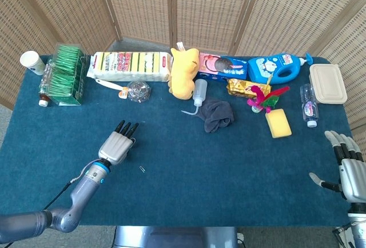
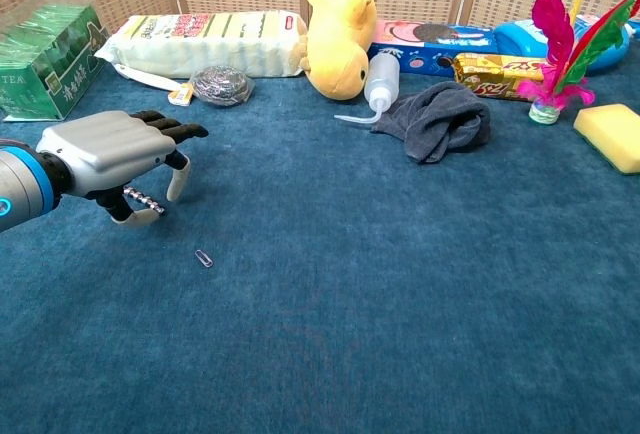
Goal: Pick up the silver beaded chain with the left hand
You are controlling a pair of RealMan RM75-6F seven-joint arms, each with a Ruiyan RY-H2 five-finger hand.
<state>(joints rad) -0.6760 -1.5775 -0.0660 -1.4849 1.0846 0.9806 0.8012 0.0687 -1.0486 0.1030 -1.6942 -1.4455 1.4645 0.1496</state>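
Note:
The silver beaded chain (image 2: 141,197) lies on the blue tabletop, and only a short stretch of it shows beneath my left hand (image 2: 112,153). That hand hovers palm-down right over it, fingers stretched forward and thumb pointing down beside the beads, holding nothing. In the head view the left hand (image 1: 118,144) covers the chain completely. My right hand (image 1: 347,165) hovers above the table's right front corner, fingers spread and empty.
A small paperclip (image 2: 204,258) lies just right of and nearer than the chain. Behind the left hand are a steel scourer (image 2: 220,84), a sponge pack (image 2: 205,43) and a green tea box (image 2: 45,58). A yellow plush (image 2: 340,39) and grey cloth (image 2: 437,119) sit further right.

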